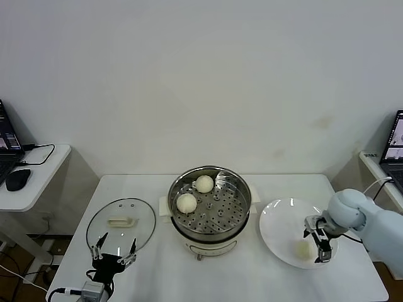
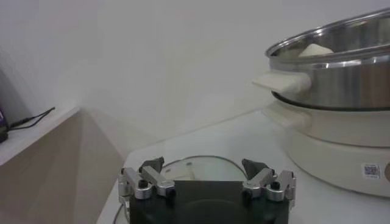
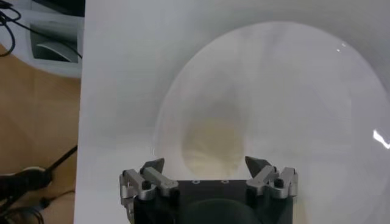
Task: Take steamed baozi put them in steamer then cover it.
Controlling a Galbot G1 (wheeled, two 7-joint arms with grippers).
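Left tool (image 1: 113, 255) hangs wide open at the tabletop's (image 1: 157, 277) near edge, just before the flat glass lid (image 1: 121, 224). Right tool (image 1: 317, 243), wide too, hovers over a smooth bun (image 1: 303, 250) on the glossy plate (image 1: 280, 223). Two round buns (image 1: 187, 202) sit inside the perforated steel steamer (image 1: 217, 217).

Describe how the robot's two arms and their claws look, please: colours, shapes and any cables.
The right arm has a smooth, rounded pale blue-grey shell with a ball-like wrist joint. Both the right claw and the left claw have a black body with silver metal linkages and dark pointed fingertips. A thin cable runs beside the left wrist.
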